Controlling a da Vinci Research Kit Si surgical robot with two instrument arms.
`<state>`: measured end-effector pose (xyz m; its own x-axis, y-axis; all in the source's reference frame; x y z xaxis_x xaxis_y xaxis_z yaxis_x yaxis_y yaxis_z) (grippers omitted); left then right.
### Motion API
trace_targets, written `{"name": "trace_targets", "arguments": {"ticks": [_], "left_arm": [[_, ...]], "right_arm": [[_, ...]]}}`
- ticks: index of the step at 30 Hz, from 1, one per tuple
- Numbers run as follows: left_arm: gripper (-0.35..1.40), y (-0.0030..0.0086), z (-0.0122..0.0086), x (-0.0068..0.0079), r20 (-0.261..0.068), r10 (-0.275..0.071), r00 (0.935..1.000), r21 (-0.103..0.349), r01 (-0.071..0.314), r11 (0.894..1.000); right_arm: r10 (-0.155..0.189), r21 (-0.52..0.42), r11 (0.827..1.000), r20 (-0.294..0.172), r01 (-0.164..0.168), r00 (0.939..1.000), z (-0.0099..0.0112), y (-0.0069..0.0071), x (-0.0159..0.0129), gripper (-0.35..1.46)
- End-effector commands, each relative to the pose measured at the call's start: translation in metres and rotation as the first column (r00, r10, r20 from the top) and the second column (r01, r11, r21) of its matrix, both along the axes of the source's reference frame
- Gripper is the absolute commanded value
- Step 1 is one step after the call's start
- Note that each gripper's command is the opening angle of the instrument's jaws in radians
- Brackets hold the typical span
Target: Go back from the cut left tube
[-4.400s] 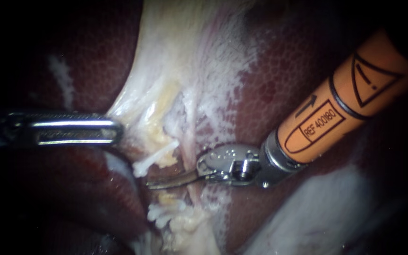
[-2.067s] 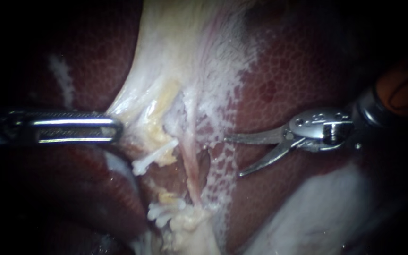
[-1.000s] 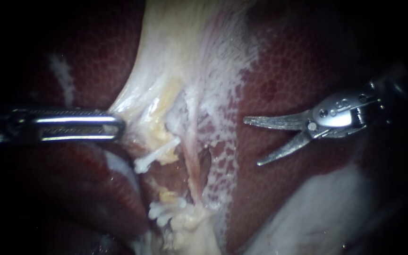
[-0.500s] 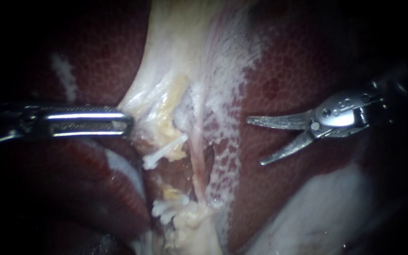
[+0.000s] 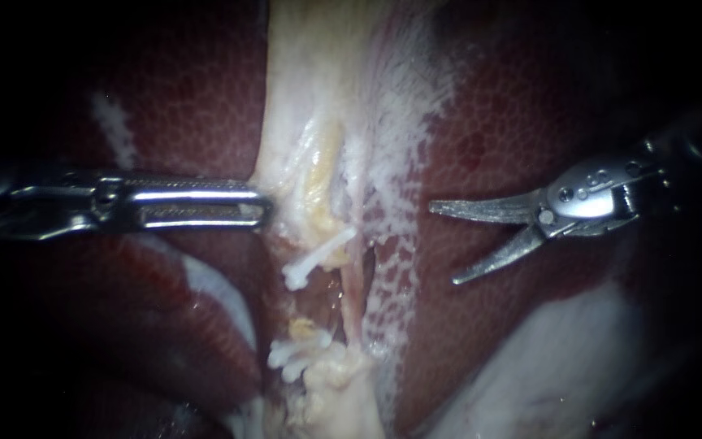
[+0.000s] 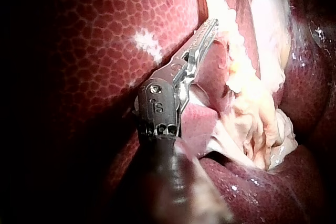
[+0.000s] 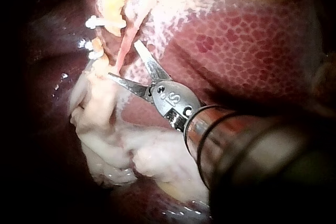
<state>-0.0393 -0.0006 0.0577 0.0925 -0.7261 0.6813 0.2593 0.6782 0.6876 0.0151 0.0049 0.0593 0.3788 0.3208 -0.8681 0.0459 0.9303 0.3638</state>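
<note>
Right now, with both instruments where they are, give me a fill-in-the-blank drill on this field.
1. The right instrument has its blades ___, with nothing between them.
2. It hangs apart from the cut left tube, over the dark red ___.
3. The small white things on both stumps of that tube are ___.
4. The left instrument is ___ on pale tissue beside the upper stump.

Missing words: open; liver; clips; shut.

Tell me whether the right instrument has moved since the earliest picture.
Yes. The right instrument has drawn back toward the view's right, away from the lower clips, over the liver, jaws open.
</note>
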Motion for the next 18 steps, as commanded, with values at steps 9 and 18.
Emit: {"name": "trace_targets", "arguments": {"ticks": [9, 18], "left_arm": [[-0.35, -0.0002, -0.0001, -0.0002, 0.001, 0.002, 1.0, -0.001, -0.002, 1.0], [-0.35, -0.0002, -0.0001, -0.0002, 0.001, 0.003, 1.0, -0.001, -0.003, 1.0]], "right_arm": [[0.001, 0.0, 1.0, 0.0, -0.001, 1.0, 0.0001, 0.0, -0.0001, 1.21], [0.003, 0.0, 1.0, -0.001, -0.003, 1.0, 0.0001, 0.0001, 0.0001, 1.21]]}}
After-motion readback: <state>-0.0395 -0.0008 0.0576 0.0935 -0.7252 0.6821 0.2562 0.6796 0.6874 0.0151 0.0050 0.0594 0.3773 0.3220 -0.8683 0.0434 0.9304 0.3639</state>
